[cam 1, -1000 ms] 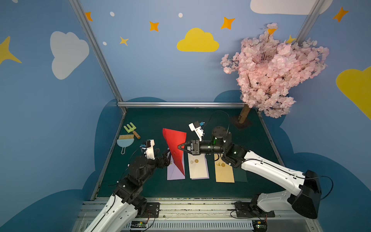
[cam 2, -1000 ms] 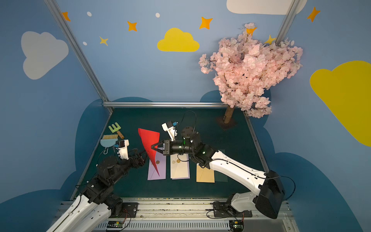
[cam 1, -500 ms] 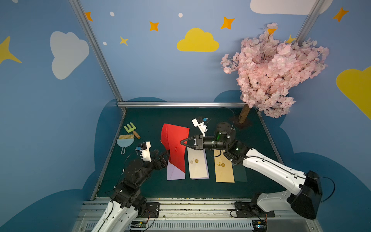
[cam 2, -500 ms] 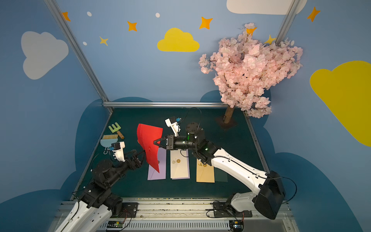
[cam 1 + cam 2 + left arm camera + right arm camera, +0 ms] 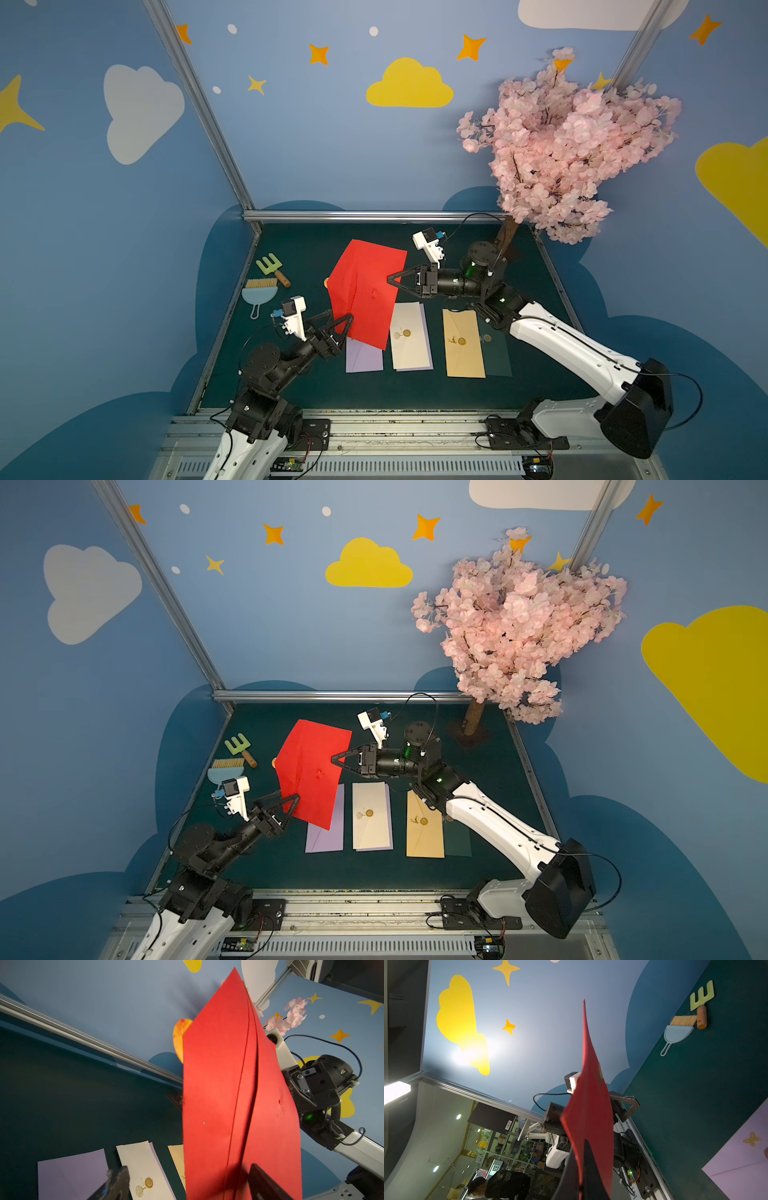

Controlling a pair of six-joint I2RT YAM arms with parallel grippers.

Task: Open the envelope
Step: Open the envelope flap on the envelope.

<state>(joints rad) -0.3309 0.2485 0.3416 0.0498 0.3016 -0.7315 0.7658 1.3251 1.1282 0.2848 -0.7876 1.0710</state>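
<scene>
Red paper envelope (image 5: 365, 291) (image 5: 311, 771): held in the air above the left half of the dark green bench (image 5: 415, 390), tilted, its lowest corner hanging over the lilac envelope (image 5: 365, 359).
Right jaws: clamped together on the red envelope's right-hand edge in both top views; the right wrist view shows the sheet (image 5: 589, 1105) edge-on, rising from between the black fingers (image 5: 588, 1167).
Left jaws: wide apart, at the red envelope's lower left edge; in the left wrist view the paper (image 5: 228, 1084) stands between the two fingers (image 5: 264, 1184), close to one of them. I cannot tell whether it touches.
Envelope face: a long curved paper edge runs its length in the left wrist view, and a small rough mark sits near the middle.
Row on the bench: lilac envelope, cream envelope with a gold seal (image 5: 409, 336), tan envelope with a gold seal (image 5: 463, 345) and dark green envelope (image 5: 496, 353), lying flat side by side.
Far left of the bench: green toy rake with a wooden handle (image 5: 270, 266), just beside a pale blue brush with tan bristles (image 5: 258, 293).
Far right corner: pink blossom tree (image 5: 569, 145).
</scene>
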